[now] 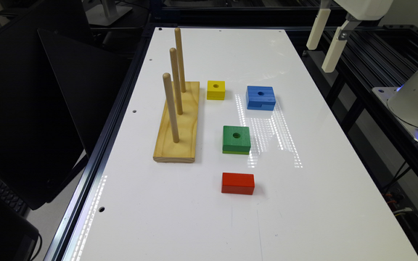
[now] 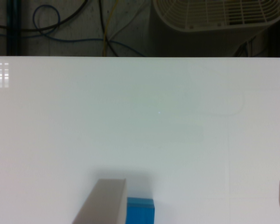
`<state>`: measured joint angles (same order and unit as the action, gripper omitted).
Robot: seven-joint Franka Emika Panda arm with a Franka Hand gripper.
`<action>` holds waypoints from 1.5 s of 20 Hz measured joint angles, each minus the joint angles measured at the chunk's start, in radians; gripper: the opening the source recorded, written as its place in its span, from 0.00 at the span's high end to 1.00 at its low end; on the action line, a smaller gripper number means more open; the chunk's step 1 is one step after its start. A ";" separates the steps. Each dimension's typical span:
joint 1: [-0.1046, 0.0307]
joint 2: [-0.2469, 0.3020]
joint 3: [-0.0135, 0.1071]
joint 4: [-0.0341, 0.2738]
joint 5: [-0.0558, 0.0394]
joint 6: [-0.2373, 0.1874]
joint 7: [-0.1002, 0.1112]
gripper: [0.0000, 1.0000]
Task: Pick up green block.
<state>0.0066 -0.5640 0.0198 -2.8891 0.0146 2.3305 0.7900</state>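
Mid-table, green block [image 1: 236,139], well apart from raised tool [image 1: 326,41], fingers spread apart.

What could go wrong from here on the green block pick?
1. The gripper hangs high off the table's far corner, nearest the blue block, which also has a hole; it might descend on the wrong block.
2. The green block sits near the wooden peg base; a wide approach from that side might clip it.
3. The white table is glossy; an off-centre close might slide the block.
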 joint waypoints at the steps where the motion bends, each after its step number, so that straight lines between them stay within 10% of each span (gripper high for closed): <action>1: 0.000 0.000 0.000 0.000 0.0000 0.000 0.000 0.00; 30: 0.003 -0.004 0.001 0.015 0.0005 0.002 0.003 0.00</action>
<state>0.0097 -0.5679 0.0204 -2.8736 0.0151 2.3328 0.7926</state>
